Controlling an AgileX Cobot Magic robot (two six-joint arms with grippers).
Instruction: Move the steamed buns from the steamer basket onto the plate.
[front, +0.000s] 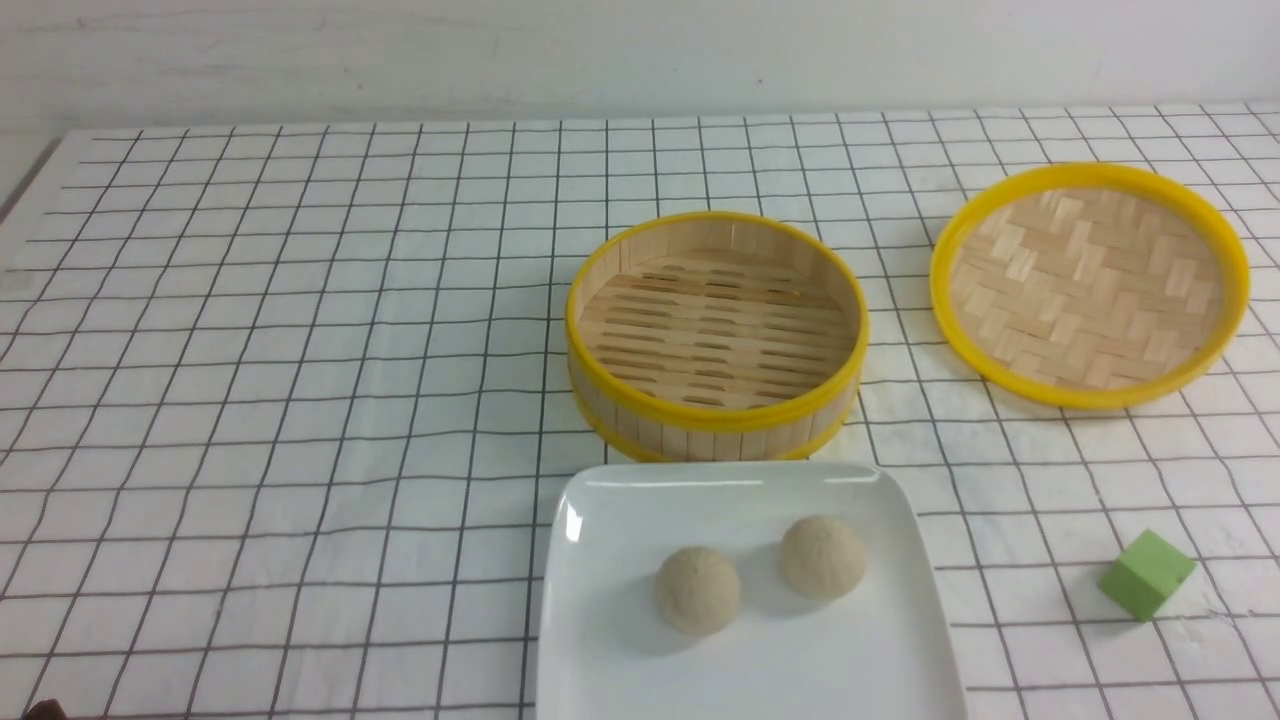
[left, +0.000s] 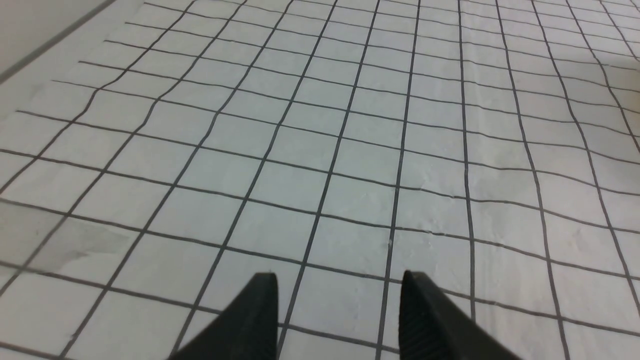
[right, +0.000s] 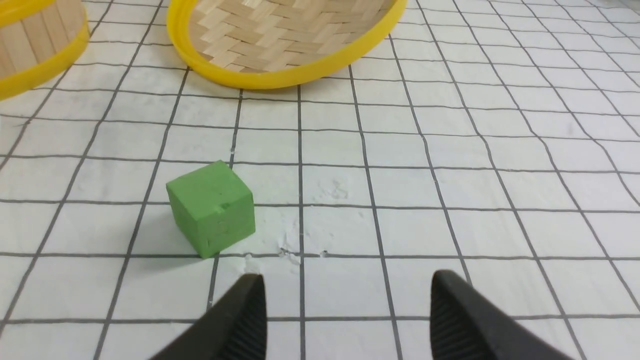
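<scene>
Two steamed buns (front: 697, 590) (front: 822, 556) sit side by side, apart, on the white plate (front: 620, 640) at 6 o'clock, the empty steamer basket (front: 716, 405) just beyond, its woven lid (front: 1090, 285) at 2 o'clock, a green cube (front: 1146, 574) at 4.

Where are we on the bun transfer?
Looks done: both buns sit on the plate, and the steamer basket is empty. In hand: nothing; the left gripper and right gripper are open over bare tablecloth. Nothing visibly left.
</scene>
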